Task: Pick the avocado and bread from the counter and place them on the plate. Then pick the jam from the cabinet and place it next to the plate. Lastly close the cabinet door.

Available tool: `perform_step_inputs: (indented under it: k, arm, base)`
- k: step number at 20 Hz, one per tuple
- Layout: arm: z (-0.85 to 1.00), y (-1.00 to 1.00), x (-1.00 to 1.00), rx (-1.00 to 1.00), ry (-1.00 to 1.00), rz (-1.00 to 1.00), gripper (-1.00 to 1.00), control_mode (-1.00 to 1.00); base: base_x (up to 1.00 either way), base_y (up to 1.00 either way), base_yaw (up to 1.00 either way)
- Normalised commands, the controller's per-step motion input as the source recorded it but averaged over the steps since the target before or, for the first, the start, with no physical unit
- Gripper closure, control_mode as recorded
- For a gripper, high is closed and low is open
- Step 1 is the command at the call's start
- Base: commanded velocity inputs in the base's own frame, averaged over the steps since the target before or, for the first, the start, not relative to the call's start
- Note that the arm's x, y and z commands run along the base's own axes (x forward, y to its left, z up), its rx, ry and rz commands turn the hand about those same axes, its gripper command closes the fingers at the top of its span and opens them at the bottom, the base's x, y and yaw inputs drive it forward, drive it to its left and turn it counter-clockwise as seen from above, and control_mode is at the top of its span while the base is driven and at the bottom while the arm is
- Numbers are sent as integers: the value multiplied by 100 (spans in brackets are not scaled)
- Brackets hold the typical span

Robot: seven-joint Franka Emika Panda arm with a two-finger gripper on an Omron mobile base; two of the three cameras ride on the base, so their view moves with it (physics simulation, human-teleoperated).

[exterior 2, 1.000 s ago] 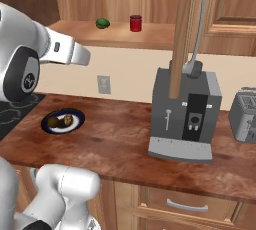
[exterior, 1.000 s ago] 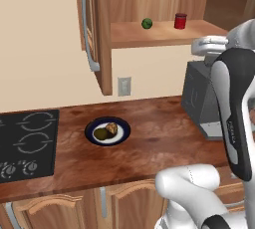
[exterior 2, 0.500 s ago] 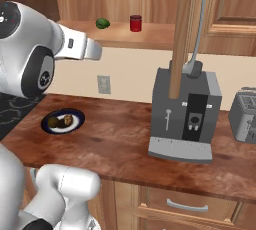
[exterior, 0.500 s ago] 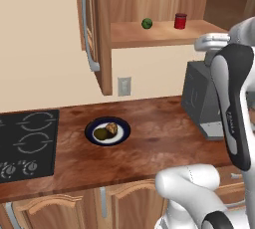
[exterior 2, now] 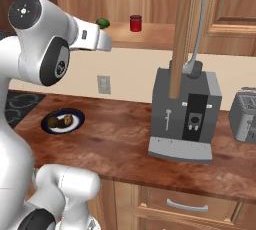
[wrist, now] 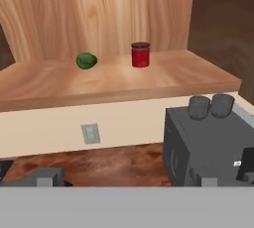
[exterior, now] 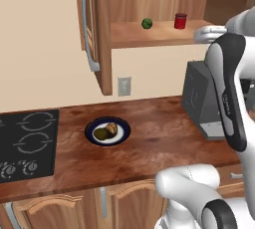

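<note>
The blue-rimmed plate (exterior: 121,133) (exterior 2: 75,122) lies on the wood counter (exterior: 154,143) and holds the dark avocado (exterior: 101,133) and the tan bread (exterior: 112,128) (exterior 2: 66,120) side by side. The red jam (exterior: 180,21) (exterior 2: 135,23) (wrist: 140,54) stands upright on the shelf of the cabinet (wrist: 119,81), right of a green ball (wrist: 87,60). My gripper (wrist: 128,181) (exterior: 198,35) hovers at shelf height in front of the shelf edge, short of the jar; it is open and holds nothing. The cabinet door (exterior: 92,29) (exterior 2: 186,29) stands open.
A grey coffee machine (exterior 2: 185,114) (wrist: 208,147) stands on the counter under the shelf's right end, with a toaster (exterior 2: 245,119) beyond it. The black stovetop (exterior: 25,143) lies left of the plate. A wall socket (exterior: 123,86) sits under the shelf.
The hand has risen and moved forward toward the cabinet shelf. The plate, its food and the jar have stayed put.
</note>
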Motion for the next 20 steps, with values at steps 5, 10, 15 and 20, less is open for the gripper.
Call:
perform_step_inputs:
  k: [5, 10, 15, 20]
  arm:
    - [0, -6, 37, -3, 0, 0, -100, -100]
    - [0, -6, 37, -4, 0, 0, -100, -100]
    - [0, -11, 33, -5, 0, 0, -100, -100]
    - [0, -15, 32, -4, 0, 0, -100, -100]
  base:
    - [0, 0, 0]
    - [0, 0, 0]
    - [0, 0, 0]
    - [0, 0, 0]
